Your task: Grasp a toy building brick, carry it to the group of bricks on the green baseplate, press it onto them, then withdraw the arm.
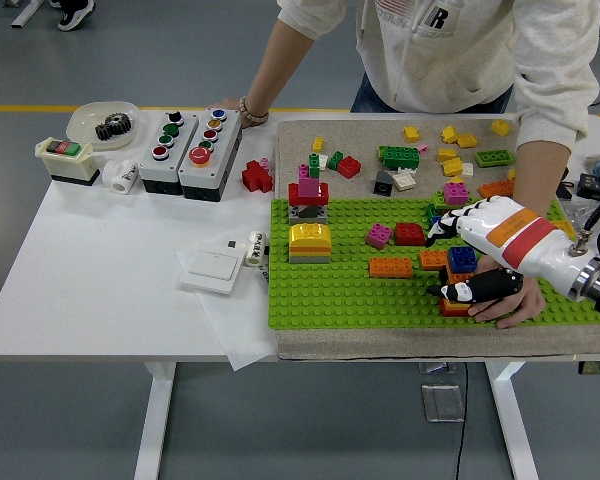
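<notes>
Right hand (470, 255) over green baseplate (340, 300), fingers open near blue brick (462, 259). Brick sits atop orange-red brick stack (454, 300) near baseplate's front right. Person's hand (515, 298) rests on baseplate just beside stack, touching it. Loose bricks (450, 160) lie well behind, on table (100, 270).

Right hand (480, 250) hides brick stack (458, 285); grasp unclear.
</notes>
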